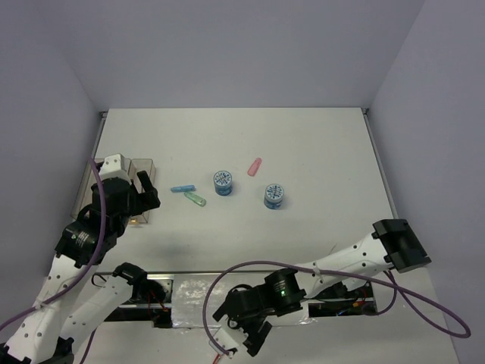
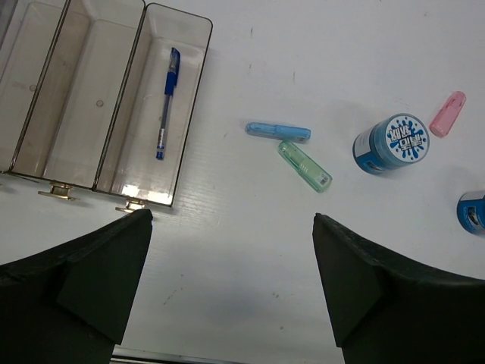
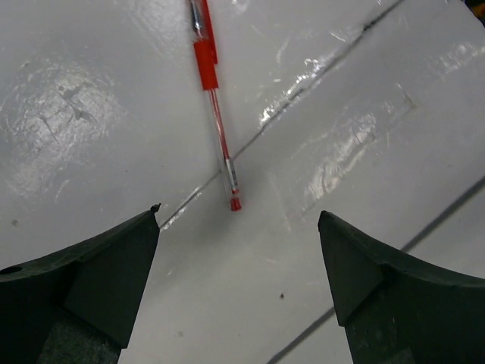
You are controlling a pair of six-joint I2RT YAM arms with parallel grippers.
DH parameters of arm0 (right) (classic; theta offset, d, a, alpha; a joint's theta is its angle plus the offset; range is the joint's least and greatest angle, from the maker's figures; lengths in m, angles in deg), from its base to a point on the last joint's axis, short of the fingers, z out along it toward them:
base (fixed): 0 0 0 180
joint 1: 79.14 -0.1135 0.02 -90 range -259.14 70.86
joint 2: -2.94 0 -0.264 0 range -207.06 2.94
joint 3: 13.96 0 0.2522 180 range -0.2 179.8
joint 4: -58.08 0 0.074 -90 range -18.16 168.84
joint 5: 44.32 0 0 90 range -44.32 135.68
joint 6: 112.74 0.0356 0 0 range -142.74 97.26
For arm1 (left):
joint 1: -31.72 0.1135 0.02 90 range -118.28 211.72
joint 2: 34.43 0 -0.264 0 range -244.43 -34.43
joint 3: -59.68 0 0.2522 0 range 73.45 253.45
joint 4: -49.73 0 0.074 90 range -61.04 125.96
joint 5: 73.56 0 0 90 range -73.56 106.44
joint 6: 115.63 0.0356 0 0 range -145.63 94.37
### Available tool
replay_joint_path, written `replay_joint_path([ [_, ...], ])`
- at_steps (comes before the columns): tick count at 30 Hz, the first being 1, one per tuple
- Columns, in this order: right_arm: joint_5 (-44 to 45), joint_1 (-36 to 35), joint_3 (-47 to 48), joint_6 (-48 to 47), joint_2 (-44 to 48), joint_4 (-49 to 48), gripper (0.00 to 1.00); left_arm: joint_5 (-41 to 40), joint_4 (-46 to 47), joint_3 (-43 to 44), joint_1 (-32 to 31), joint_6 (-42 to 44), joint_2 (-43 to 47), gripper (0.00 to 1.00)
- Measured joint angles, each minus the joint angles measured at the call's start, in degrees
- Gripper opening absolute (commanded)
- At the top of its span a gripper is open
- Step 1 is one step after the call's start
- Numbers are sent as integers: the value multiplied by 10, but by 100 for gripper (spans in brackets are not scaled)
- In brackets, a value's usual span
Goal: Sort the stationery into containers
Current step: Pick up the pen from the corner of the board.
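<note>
Left tool (image 2: 231, 220), fingers apart and empty, hangs above the white bench (image 2: 250, 250) near the row of clear amber-tinted plastic bins (image 2: 195, 98), whose end bin holds a thin blue pen (image 2: 167, 102). Loose on the bench lie a light-blue oblong bar (image 2: 277, 131) touching a green oblong bar (image 2: 304, 166), a pink oblong bar (image 2: 447, 114) and two round blue jars with patterned white tops (image 1: 223, 182). Right tool (image 3: 239, 214), fingers apart and empty, hangs above a thin red pen (image 3: 216, 106).

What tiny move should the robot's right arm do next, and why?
Probably the right gripper should ease forward and down over the red pen to grip it. Its jaws stand open, the pen lies loose on the table just ahead between them, while the blue pen already sits in a bin.
</note>
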State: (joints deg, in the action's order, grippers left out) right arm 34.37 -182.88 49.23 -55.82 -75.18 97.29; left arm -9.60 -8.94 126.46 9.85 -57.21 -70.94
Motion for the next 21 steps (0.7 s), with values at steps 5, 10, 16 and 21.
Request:
replay_joint_path([
  [5, -1, -28, 1, 9, -46, -48, 73, 1, 0, 0, 0, 0, 4, 99],
  [10, 8, -35, 0, 22, -85, -107, 67, 4, 0, -2, 0, 1, 7, 99],
  [16, 3, -35, 1, 34, -129, -146, 62, 4, 0, -2, 0, 1, 7, 99],
  [21, 0, -35, 0, 36, -139, -155, 56, 5, 0, -2, 0, 1, 7, 99],
])
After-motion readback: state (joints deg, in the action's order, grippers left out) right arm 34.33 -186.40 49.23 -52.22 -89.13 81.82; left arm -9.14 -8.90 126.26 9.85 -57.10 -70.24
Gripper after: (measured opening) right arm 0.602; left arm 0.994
